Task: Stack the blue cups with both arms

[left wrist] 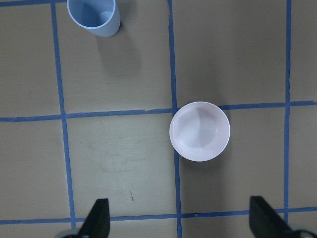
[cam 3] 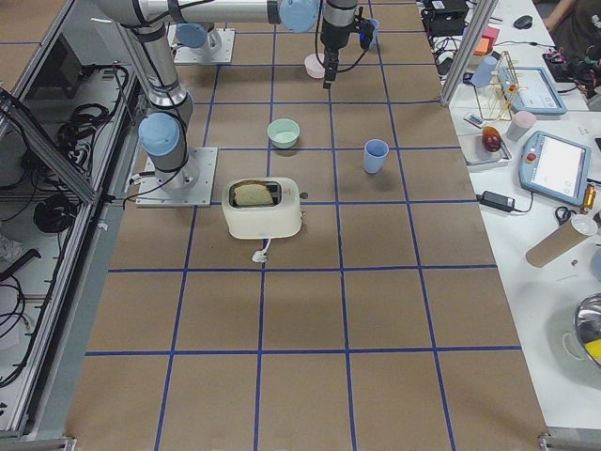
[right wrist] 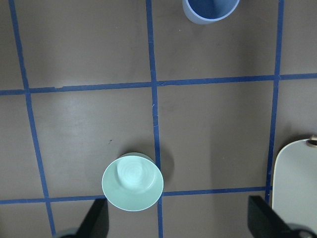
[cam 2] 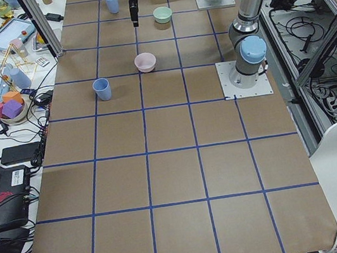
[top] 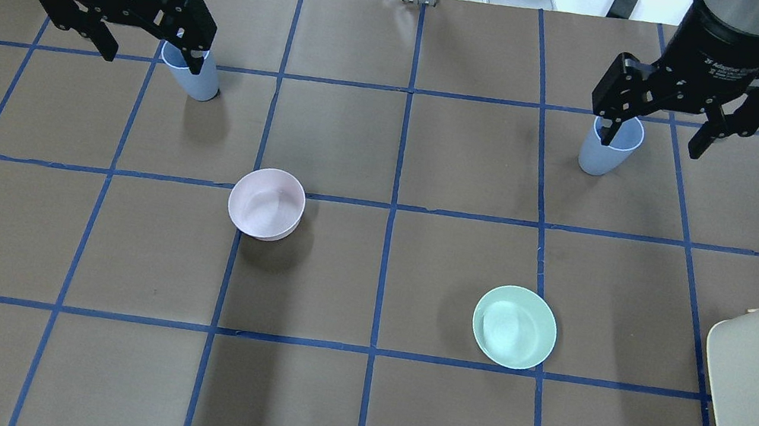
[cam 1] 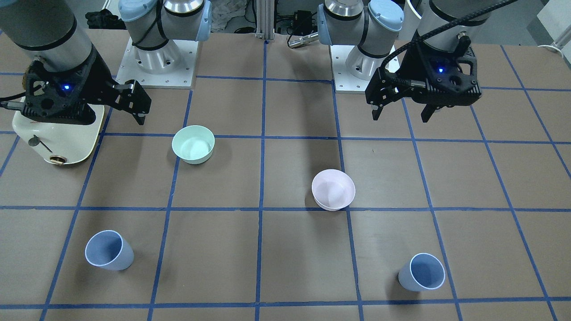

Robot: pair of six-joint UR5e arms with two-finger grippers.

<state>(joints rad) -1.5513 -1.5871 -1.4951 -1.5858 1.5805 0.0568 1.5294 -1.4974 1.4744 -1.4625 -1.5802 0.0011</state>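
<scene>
Blue cups (cam 1: 109, 256) (cam 1: 421, 272), pink bowl (cam 1: 333, 189), mint bowl (cam 1: 193, 143)

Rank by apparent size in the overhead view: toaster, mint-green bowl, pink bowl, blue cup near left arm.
1. Cream toaster, cut off by the frame.
2. Mint-green round bowl and pale pink round bowl: nearly alike, mint nearer the camera, so unranked.
3. Periwinkle-blue tapered cup, smallest.

Robotics lab: table (cam 2: 176, 176) under brown paper, blue tape grid (cam 2: 160, 151); left arm (cam 2: 250, 4) on bolted base plate (cam 2: 233, 90); blue-framed drawing boards, cable bundles (cam 2: 328, 43) alongside.
</scene>
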